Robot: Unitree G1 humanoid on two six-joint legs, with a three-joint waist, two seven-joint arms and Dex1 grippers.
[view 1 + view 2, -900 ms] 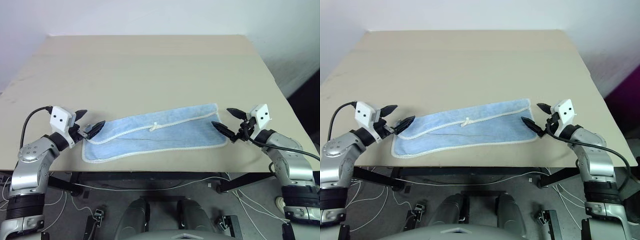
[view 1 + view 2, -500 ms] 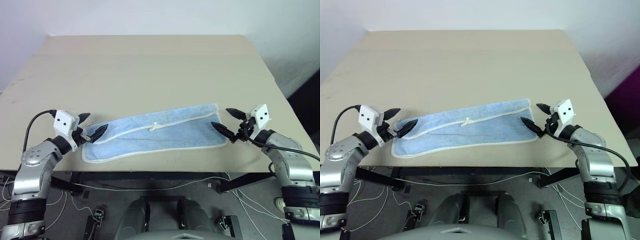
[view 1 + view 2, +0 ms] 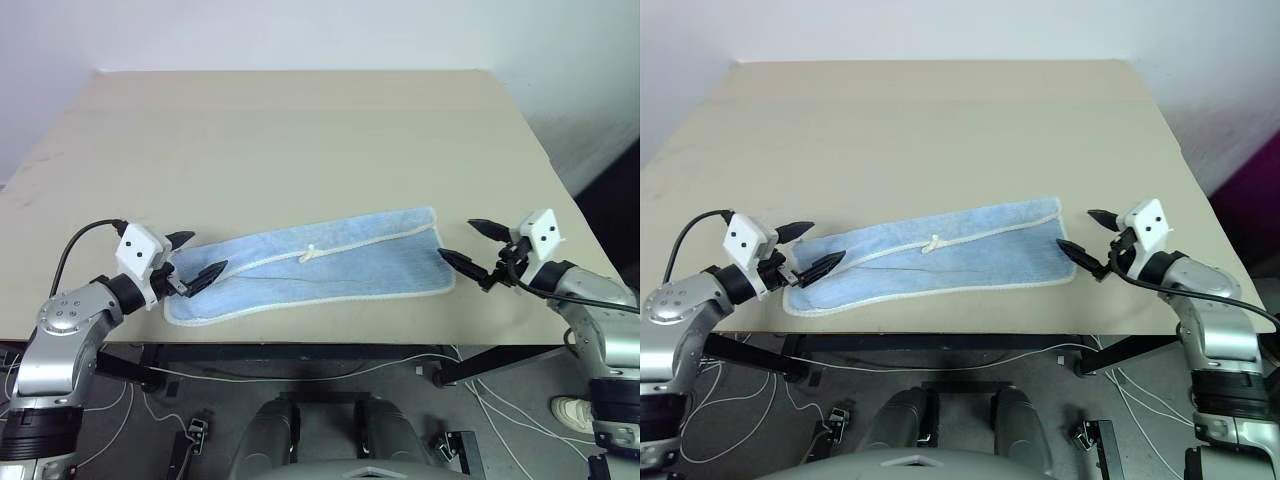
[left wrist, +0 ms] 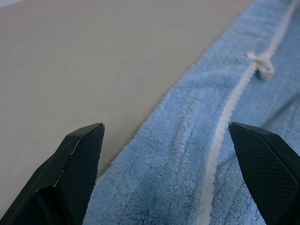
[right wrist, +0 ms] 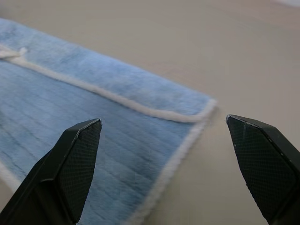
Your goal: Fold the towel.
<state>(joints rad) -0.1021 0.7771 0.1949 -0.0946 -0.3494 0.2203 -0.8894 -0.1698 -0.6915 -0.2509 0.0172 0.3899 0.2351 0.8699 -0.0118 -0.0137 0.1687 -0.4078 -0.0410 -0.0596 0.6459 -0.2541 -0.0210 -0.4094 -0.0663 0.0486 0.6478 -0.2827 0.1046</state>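
Towel, light blue, lies flat near the front edge of the surface, its long axis running side to side. Left hand hovers at its left end, right hand just beside its right end; both are spread wide, empty, about equally near.

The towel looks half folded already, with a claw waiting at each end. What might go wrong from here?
1. The towel lies slanted near the table's front edge; a tug toward the robot could slide it off.
2. The left gripper and right gripper are both open and holding nothing; pinching only the top layer would peel the fold apart.
3. The white loop is loose and might snag a finger.
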